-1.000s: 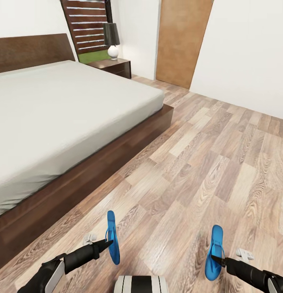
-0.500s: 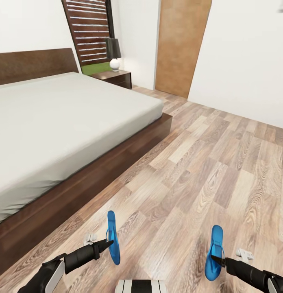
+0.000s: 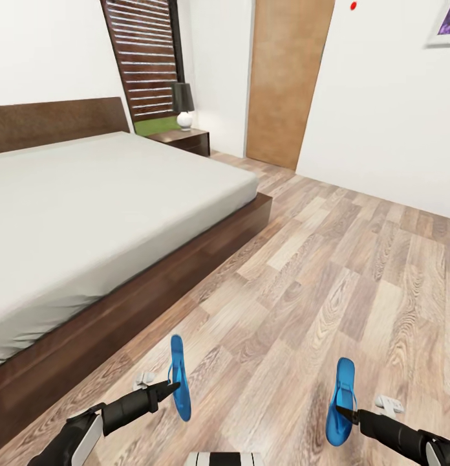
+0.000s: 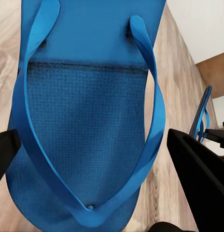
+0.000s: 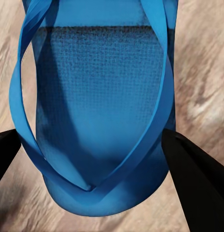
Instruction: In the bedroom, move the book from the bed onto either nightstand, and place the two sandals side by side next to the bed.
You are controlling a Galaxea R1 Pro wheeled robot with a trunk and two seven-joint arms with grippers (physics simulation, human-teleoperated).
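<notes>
I hold one bright blue sandal in each hand, low above the wood floor. The left gripper [image 3: 171,387] is shut on the left sandal [image 3: 178,378], which stands on edge; up close its blue straps and sole [image 4: 88,121] sit between the dark fingers [image 4: 196,176]. The right gripper [image 3: 340,409] is shut on the right sandal [image 3: 342,400], seen close with its sole [image 5: 100,96] between the fingers [image 5: 194,181]. The bed [image 3: 89,200], with a pale mattress on a dark frame, lies to my left. A nightstand [image 3: 185,137] stands at its far corner. The book is out of view.
A black-shaded lamp [image 3: 183,105] stands on the nightstand, before a dark slatted panel [image 3: 142,58]. A tan door [image 3: 289,77] is in the far wall, and a framed picture [image 3: 445,22] hangs at the upper right. Open plank floor [image 3: 328,259] stretches ahead beside the bed.
The head camera has tilted up, so the room sits lower in the picture and more wall shows. Both grippers keep the same hold on their sandals.
</notes>
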